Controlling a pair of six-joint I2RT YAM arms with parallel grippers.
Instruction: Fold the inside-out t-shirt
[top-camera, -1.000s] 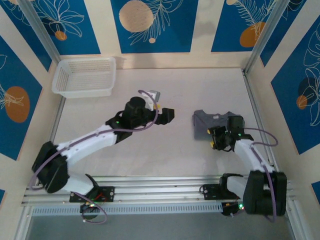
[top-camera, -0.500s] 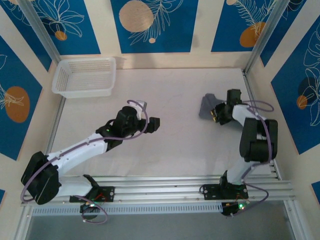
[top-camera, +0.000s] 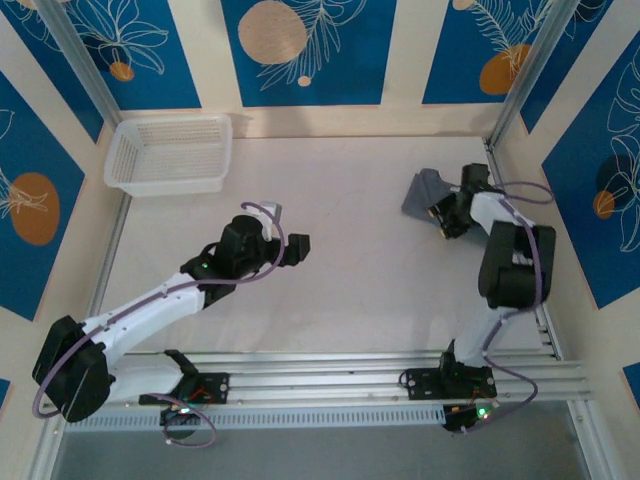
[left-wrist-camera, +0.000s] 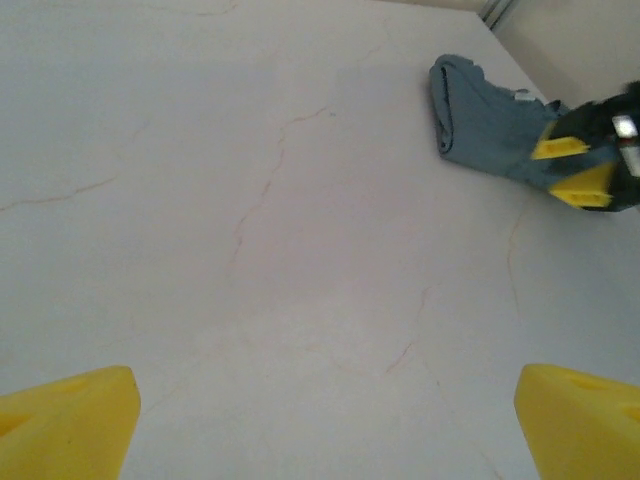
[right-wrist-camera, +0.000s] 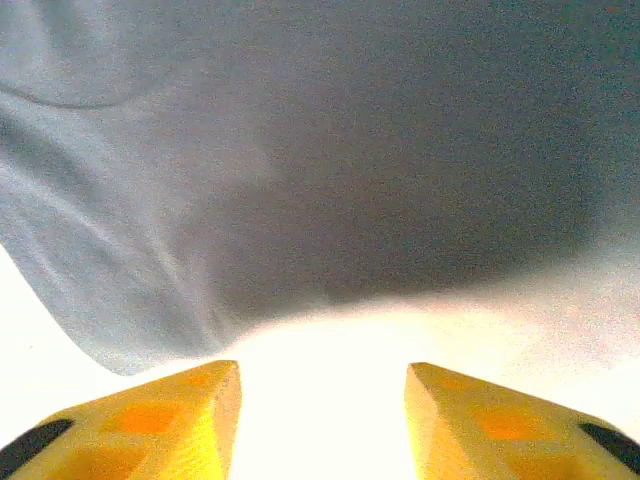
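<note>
Cloth sits at the far right of my table: the dark grey t-shirt is gathered into a compact folded bundle lying close to the right edge. My right gripper is just beside it, on its right and slightly nearer side, pointed into the fabric. From that wrist, my two yellow fingers stand apart with bare bright table between them. The grey cloth begins just past their tips, and nothing is pinched. My left gripper hangs over the bare middle of the table, well apart from the t-shirt, its yellow fingertips spread wide and holding nothing. A white mesh basket stands in the far left corner.
</note>
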